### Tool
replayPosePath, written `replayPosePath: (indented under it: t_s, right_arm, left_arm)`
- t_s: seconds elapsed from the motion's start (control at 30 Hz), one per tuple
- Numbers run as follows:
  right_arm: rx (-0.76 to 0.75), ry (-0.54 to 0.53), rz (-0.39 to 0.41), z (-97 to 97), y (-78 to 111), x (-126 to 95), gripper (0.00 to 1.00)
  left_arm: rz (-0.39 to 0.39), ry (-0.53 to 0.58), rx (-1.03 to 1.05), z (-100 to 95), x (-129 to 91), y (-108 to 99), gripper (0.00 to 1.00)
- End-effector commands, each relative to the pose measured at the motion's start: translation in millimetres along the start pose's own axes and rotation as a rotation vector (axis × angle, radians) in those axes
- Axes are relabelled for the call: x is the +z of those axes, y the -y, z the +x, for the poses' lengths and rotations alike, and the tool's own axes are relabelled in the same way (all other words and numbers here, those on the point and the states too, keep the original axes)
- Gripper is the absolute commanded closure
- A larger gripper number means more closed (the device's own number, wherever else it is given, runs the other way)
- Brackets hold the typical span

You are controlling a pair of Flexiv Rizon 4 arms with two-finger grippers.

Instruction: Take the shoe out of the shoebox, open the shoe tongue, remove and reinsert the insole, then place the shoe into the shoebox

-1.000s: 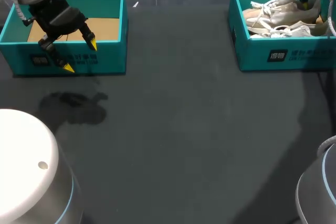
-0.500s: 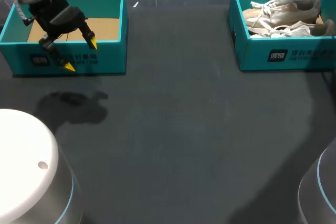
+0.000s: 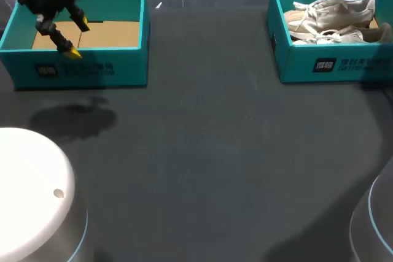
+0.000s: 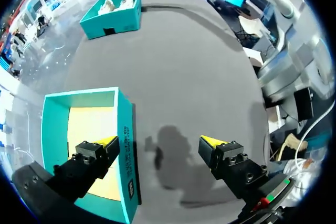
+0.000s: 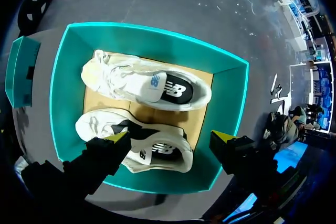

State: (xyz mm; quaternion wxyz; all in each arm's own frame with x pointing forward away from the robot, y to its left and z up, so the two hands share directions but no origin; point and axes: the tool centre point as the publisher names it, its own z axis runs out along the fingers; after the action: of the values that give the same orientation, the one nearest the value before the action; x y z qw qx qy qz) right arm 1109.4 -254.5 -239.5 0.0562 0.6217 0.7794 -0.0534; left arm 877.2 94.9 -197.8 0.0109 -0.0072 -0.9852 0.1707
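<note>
both spread: left tool (image 4: 160,141) over left shoebox (image 4: 79,94), right tool (image 5: 170,136) over shoes (image 5: 142,85)

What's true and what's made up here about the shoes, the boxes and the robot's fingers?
1. Two shoes lie in the right box. True.
2. The left box has a shoe in it. False: only its brown cardboard floor shows.
3. The right fingers are squeezing a shoe. False: they are open above the shoes and hold nothing.
4. The left fingers are open. True.
5. One shoe stands on the table between the boxes. False: both shoes are in the right box.
</note>
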Motion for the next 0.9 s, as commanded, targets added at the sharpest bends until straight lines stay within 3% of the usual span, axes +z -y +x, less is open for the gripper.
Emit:
replayPosePath:
  t_s: [0.03,0.3,0.5,0.9]
  right_arm:
    - [0.006,-0.003,-0.049,7.1,19.1,-6,0.0]
    - [0.028,-0.027,-0.054,19.6,41.0,-14,0.0]
    - [0.038,-0.047,-0.046,28.4,53.3,-18,0.0]
    - [0.066,-0.087,-0.032,46.3,86.9,-22,0.0]
  left_arm:
    - [-0.077,0.187,-0.728,-6.6,-5,-12,0.0]
    - [-0.114,0.248,-0.974,-34.4,-14,-47,0.0]
    - [-0.185,0.29,-1.161,-59.9,-14,-74,0.0]
    - [-0.235,0.339,-1.419,-83.0,-32,-116,0.0]
